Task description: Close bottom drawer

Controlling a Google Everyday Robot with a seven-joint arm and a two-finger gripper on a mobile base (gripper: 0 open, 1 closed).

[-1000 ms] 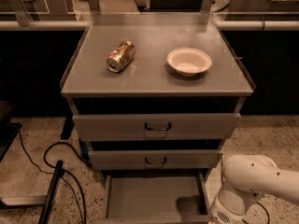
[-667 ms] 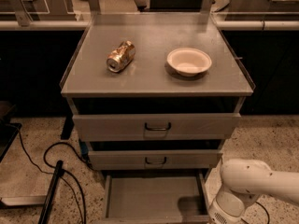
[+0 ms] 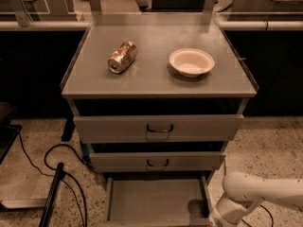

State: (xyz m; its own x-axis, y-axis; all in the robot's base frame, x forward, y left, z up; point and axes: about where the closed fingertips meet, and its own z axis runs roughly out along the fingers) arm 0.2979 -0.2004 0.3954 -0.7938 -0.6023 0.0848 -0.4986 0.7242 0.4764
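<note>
Below the counter's front edge: bottom drawer, lowest of three, pulled fully out toward the camera, shallow grey tray bare, front panel running parallel to that edge. Middle drawer and top drawer are shut. At the bottom drawer's right front corner: white arm, gripper at its lower end, cut by the frame; its grasp state cannot be told. On the counter: crushed can left, white bowl right.
</note>
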